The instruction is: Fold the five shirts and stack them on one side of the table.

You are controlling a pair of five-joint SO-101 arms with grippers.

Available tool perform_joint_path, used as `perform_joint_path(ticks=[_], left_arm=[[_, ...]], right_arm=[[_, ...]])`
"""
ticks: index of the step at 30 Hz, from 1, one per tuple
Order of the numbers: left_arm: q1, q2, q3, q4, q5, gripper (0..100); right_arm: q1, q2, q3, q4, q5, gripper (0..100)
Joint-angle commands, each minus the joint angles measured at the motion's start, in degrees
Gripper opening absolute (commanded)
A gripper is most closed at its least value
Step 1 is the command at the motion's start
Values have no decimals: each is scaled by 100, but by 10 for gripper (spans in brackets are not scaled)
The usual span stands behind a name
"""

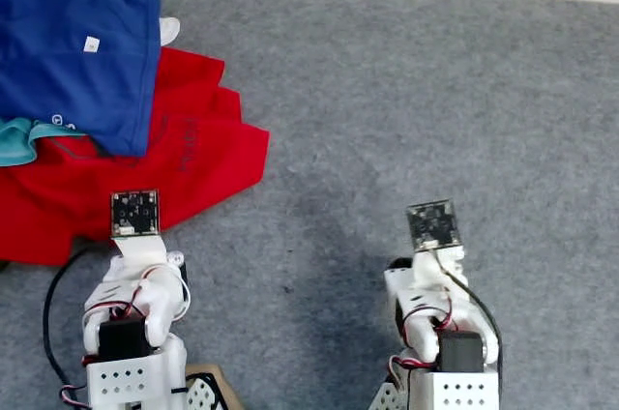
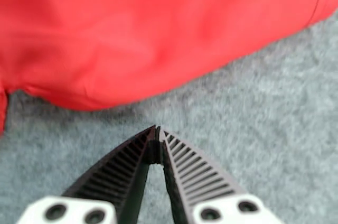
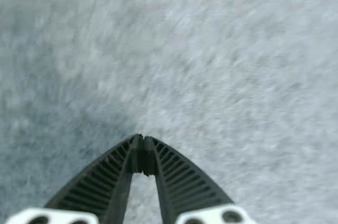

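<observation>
High view showed blue shirt atop red shirt and teal shirt, far left of grey table. Left gripper hovered just beside red shirt's edge, jaws together, empty. Right gripper over bare table, jaws together.

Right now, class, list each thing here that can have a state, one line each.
red shirt, unfolded, spread on the table.
blue shirt, heaped on the red shirt.
teal shirt, mostly covered by the blue shirt.
left tool, shut, empty, beside the red shirt's edge.
right tool, shut, empty, over the table.
</observation>
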Motion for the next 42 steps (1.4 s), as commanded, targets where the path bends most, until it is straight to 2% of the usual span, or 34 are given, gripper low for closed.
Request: perform_joint_path(ticks=[1,7,11,15,20,27,31,33,38,42], left_arm=[[-57,-4,-743,176,-44,13],[-57,4,-2000,923,-44,13],[-57,391,-2800,1231,-53,14],[-75,1789,-3653,1248,-53,14],[-585,3767,-4927,1213,-53,14],[-1578,6114,-6598,1204,-53,14],[-2132,7292,-7459,905,-53,15],[-2264,7837,-7829,651,-53,41],[-2299,9182,-9015,554,-18,204],[-2316,10352,-10097,554,-18,210]], right_arm=[[242,-13,-813,-31,35,46],[233,48,-2009,532,-9,63],[224,1042,-3064,734,-325,63],[215,2941,-4409,971,-598,63],[75,4936,-6000,1349,-1152,63],[-743,6563,-7073,1147,-1908,67],[-1077,7266,-7451,655,-1960,67],[-1191,7591,-7635,400,-1978,67],[-1420,8435,-8409,-92,-1987,67],[-1613,9305,-9437,-154,-1987,67]])
